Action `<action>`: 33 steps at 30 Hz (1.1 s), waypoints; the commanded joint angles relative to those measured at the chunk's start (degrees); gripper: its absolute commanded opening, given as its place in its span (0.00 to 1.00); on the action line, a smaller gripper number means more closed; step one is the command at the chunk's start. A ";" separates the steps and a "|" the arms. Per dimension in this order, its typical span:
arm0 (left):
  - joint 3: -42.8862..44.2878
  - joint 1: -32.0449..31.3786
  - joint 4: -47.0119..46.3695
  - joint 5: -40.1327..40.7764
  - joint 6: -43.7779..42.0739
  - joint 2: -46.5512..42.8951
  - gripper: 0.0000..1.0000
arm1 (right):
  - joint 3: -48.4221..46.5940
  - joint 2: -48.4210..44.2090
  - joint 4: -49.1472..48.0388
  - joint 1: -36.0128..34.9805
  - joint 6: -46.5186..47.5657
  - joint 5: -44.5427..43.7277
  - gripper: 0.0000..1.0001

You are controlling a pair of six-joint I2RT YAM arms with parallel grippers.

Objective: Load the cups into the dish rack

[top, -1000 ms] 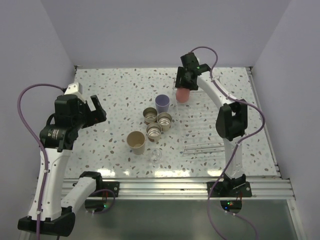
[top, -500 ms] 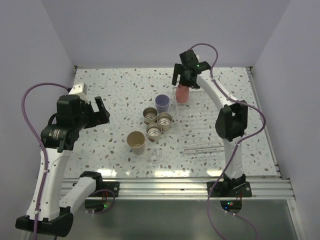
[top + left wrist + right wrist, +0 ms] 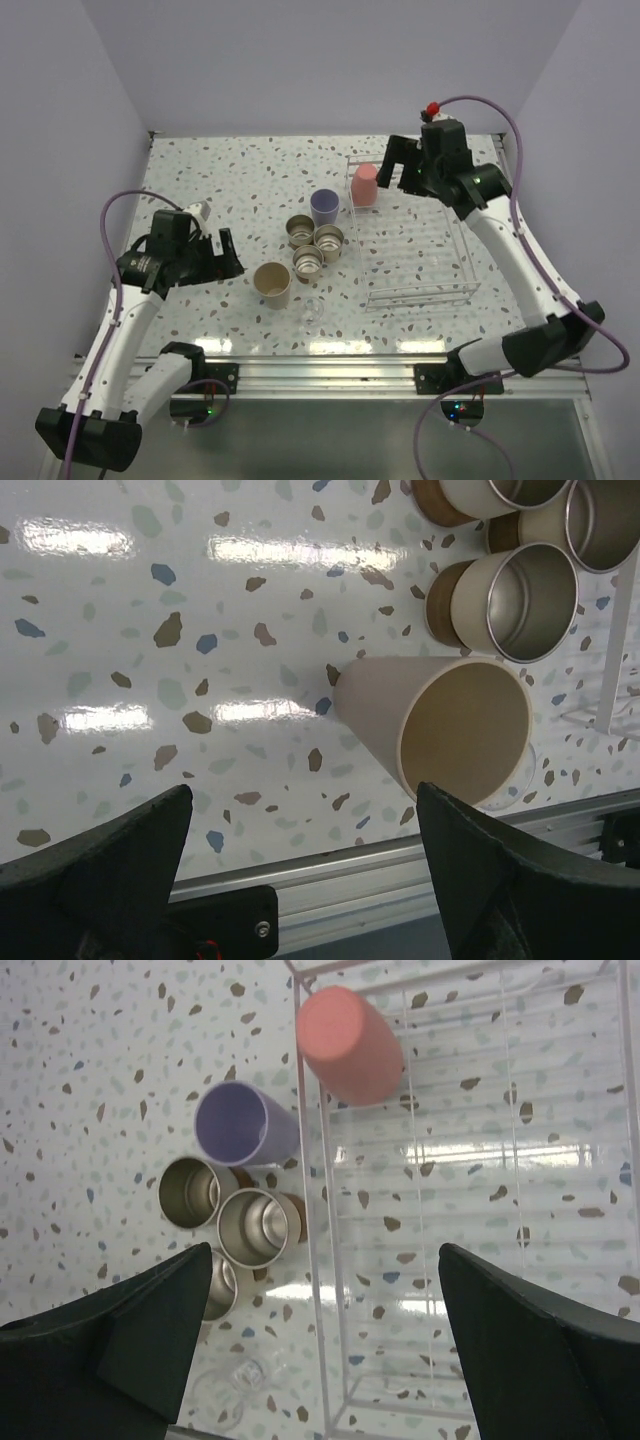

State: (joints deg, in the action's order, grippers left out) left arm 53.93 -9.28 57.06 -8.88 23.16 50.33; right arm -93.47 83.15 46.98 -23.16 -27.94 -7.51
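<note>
Dish rack [image 3: 420, 296] sits right of centre on the table [image 3: 220, 180]. Inverted cup [image 3: 364, 185] stands in its far-left corner. Lone upright cup [image 3: 324, 207] is outside, just left of that corner. Three short cups [image 3: 308, 262] cluster just near of it. Tall cup [image 3: 272, 283] is near-left of the cluster, with possibly a clear item [image 3: 313, 310] at its near right.

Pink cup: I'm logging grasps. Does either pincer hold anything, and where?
Nothing held. Left pincer and right pincer are open; pink cup stands free in dish rack.
</note>
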 commanded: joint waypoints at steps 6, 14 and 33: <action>-3.39 -4.34 -6.25 -1.75 5.14 2.84 0.92 | 17.62 -14.58 -4.62 -0.22 -1.76 7.33 0.98; -5.68 -7.77 -13.01 -0.87 9.01 5.48 0.88 | 19.02 -19.08 -2.42 -0.13 0.79 7.95 0.98; -7.96 -13.40 -20.14 3.97 7.16 15.68 0.41 | 22.02 -21.01 -1.28 -0.22 1.31 7.86 0.98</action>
State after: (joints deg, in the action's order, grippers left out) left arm 46.52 -22.33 40.88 -5.32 31.24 65.58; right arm -69.87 63.94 45.63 -23.24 -27.86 -0.25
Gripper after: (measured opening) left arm 0.451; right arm 0.983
